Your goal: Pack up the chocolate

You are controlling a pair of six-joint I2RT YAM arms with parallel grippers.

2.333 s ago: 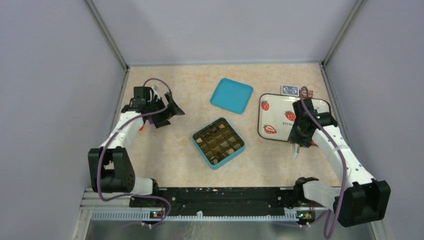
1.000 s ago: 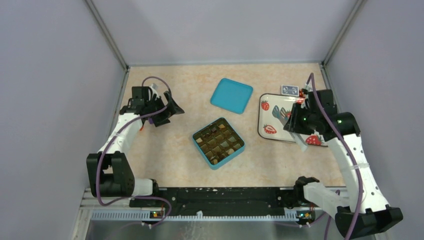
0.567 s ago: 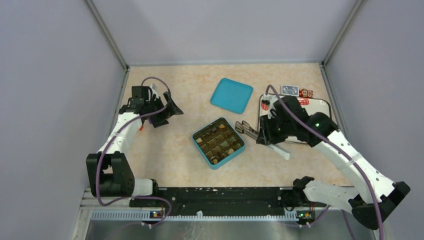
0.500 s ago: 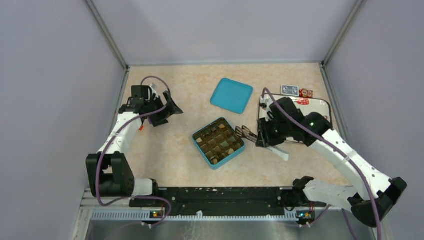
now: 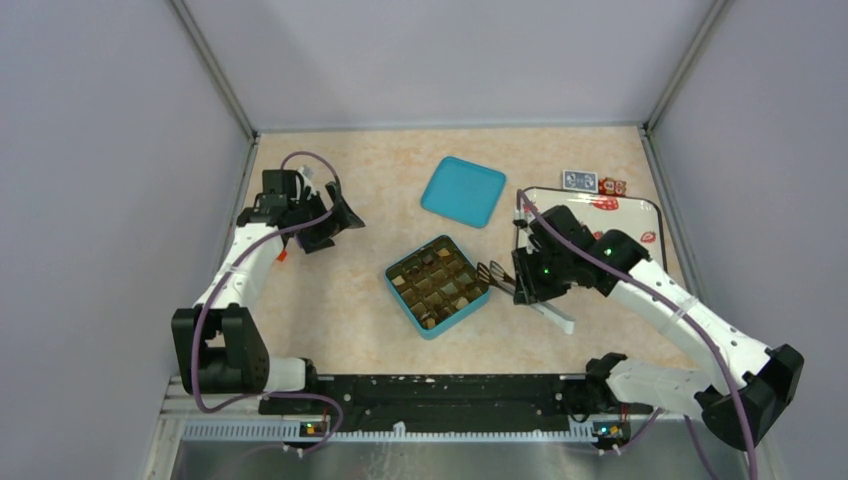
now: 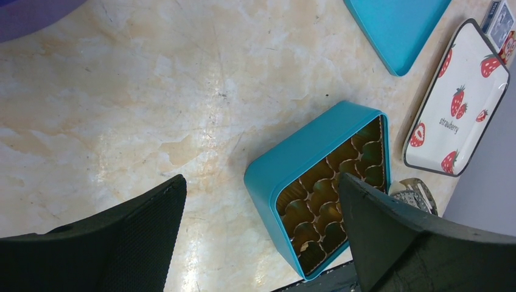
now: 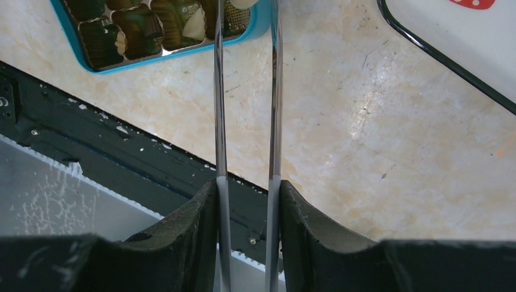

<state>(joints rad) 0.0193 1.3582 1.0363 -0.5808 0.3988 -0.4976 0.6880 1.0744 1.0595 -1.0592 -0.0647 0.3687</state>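
Observation:
An open teal box (image 5: pixel 462 315) with a gold grid of cells sits mid-table, and several chocolate pieces (image 5: pixel 430 290) lie in its cells. My right gripper (image 5: pixel 537 280) is shut on metal tongs (image 5: pixel 500 278). The tong tips reach the box's right edge. In the right wrist view the two tong arms (image 7: pixel 274 91) run from my right gripper (image 7: pixel 246 188) up to the box (image 7: pixel 182 52), where chocolate (image 7: pixel 140 30) lies in only a few cells. A pale piece (image 6: pixel 397 187) shows at the tong tips. My left gripper (image 5: pixel 335 222) hangs open at the table's left, holding nothing.
The teal lid (image 5: pixel 463 191) lies behind the box. A white strawberry tray (image 5: pixel 640 215) sits at the right, with a blue card (image 5: pixel 579 180) and red wrapped bits (image 5: pixel 613 186) behind it. The arms' black base rail (image 5: pixel 440 390) runs along the near edge.
My right arm has swung left from over the strawberry tray, carrying the tongs to the box's right edge. The left arm has stayed put.

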